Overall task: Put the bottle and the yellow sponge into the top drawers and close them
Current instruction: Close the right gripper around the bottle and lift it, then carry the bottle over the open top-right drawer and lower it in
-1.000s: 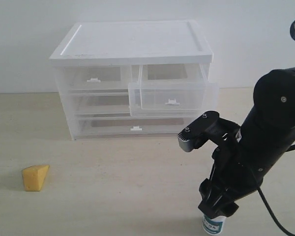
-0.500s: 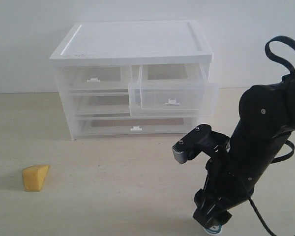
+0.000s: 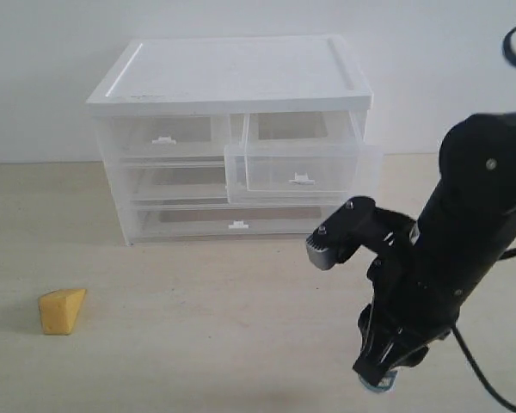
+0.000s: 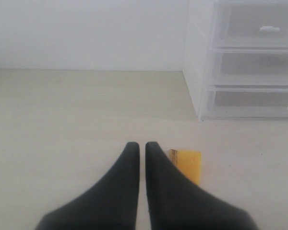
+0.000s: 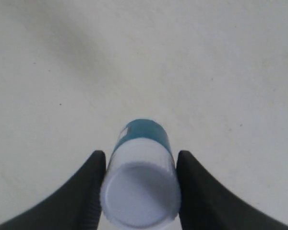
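Right tool (image 5: 141,158) about as high as before, tight on bottle (image 5: 142,135) cap; left tool (image 4: 140,146) together.

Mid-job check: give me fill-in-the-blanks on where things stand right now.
The right gripper grips the ____.
The yellow sponge lies on the ____, outside the drawers.
In the exterior view, the ____ top drawer is pulled out.
The left gripper is ____, holding nothing.
Missing: bottle, table, right, shut.
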Controlling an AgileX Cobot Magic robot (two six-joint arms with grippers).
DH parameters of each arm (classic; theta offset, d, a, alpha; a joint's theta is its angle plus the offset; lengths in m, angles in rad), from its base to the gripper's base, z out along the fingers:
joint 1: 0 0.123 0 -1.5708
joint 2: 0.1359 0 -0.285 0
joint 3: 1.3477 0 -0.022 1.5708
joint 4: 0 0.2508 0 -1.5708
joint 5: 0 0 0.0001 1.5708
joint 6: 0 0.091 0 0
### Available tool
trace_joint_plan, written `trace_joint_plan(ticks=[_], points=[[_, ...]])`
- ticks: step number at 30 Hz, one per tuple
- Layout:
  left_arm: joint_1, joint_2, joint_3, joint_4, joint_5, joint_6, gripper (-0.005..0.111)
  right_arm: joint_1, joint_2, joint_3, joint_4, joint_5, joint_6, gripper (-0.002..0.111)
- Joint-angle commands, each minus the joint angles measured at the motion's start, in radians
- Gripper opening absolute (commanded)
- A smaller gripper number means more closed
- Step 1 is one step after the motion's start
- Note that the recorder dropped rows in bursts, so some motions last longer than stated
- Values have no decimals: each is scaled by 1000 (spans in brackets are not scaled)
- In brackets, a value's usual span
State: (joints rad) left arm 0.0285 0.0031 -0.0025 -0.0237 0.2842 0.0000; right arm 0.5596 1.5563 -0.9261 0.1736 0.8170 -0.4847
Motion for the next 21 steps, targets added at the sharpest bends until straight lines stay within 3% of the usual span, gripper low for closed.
trace_joint_plan(ticks=[1,6,17,21], points=[[2,-3,3,-2,-1,-6,4,-4,-137,-55,3,90,-250,0],[2,-3,3,-2,-1,-6,4,-36,-237,-86,124,81,-520,0],[2,-3,3,-2,-1,-6,4,-372,-266,-136,958,185,-1350,0],[2,-3,3,-2,-1,-6,4,-417,-216,-138,1050,200,-1456,0]])
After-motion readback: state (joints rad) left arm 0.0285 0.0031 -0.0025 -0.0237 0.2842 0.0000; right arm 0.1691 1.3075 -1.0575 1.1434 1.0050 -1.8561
